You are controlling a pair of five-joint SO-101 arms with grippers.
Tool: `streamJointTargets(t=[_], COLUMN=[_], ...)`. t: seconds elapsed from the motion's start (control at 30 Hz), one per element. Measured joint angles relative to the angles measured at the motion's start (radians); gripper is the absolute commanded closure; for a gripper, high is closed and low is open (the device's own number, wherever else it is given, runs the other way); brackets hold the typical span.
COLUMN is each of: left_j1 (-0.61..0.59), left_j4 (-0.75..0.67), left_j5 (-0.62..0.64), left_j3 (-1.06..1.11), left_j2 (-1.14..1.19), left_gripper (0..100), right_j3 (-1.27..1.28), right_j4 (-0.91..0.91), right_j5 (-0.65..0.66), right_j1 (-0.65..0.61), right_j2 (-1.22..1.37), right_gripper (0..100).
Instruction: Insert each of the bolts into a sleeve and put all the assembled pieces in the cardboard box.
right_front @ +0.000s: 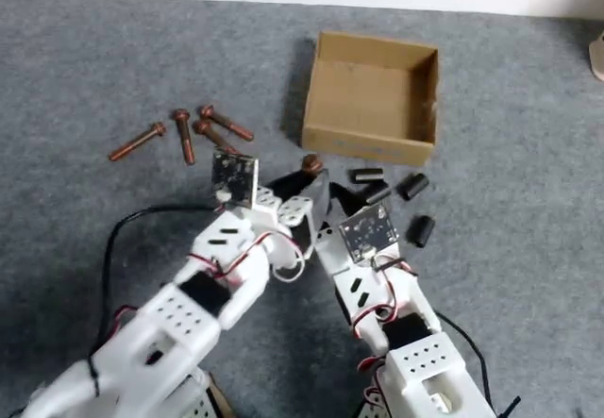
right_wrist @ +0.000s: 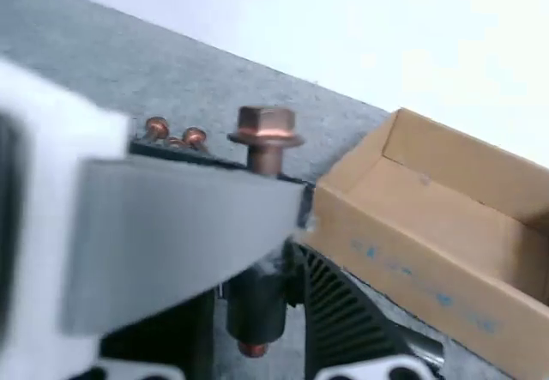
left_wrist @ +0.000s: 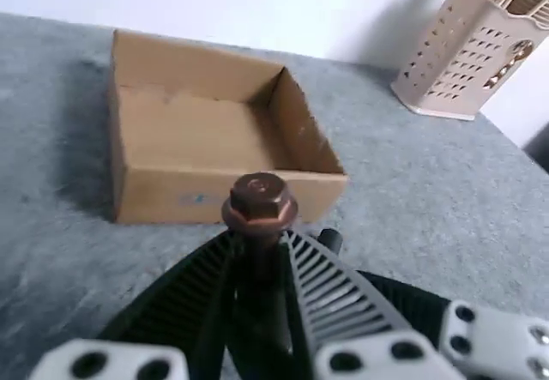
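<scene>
**Bolt and sleeve held together just in front of the box**

Both of my arms meet just before the near wall of the cardboard box (right_front: 370, 144), the wall that faces the arms. The left gripper (left_wrist: 257, 264) is pinching a copper-coloured bolt (left_wrist: 260, 202) by its shank. The bolt stands upright with its hex head above the ribbed fingers (left_wrist: 322, 281), level with that wall in the left wrist view. In the high view the same head sits close to the box's near corner on the left arm's side.

From the right wrist camera I see the right gripper (right_wrist: 262, 333) pressed onto a black sleeve (right_wrist: 256, 298) directly below the bolt head. The bolt's tip pokes out of the sleeve's lower end, so the shank runs through it. A pale part of the left arm crosses in front of the shank and hides the stretch between head and sleeve.

Four loose bolts (right_front: 183, 137) lie in a fan on the grey mat (right_front: 528, 276), well apart from the box, on the left arm's side. The loose sleeves (right_front: 412, 186) lie near the box's near wall, toward its corner on the right arm's side. One of them lies a little farther from the box than the others.

A cream perforated holder (left_wrist: 463, 45) with sticks in it stands well apart from the box, on the right arm's side.
</scene>
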Motion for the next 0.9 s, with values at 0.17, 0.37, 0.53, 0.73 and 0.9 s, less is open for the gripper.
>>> streamJointTargets(t=[0.17, 0.37, 0.53, 0.73, 0.9], left_j1=[0.003, -0.002, -0.006, -0.071, -0.238], left_j4=[0.123, 0.221, 0.476, 0.615, 0.667], left_j5=[-0.008, -0.005, 0.000, 0.000, -0.003], left_j3=[0.064, 0.101, 0.031, -0.035, -0.032], left_j2=[-0.184, -0.276, -0.308, -0.308, -0.293], left_gripper=[93, 71, 69, 69, 70], right_j3=[0.000, 0.000, 0.000, 0.000, 0.000], right_j4=[0.000, -0.002, 0.012, 0.012, 0.011], right_j5=[0.002, -0.002, 0.000, 0.000, -0.029], right_j1=[-0.002, 0.021, 0.020, 0.044, 0.126], right_j2=[0.000, 0.000, 0.000, 0.000, -0.002], right_gripper=[99.4, 99.4, 99.4, 99.4, 99.4])
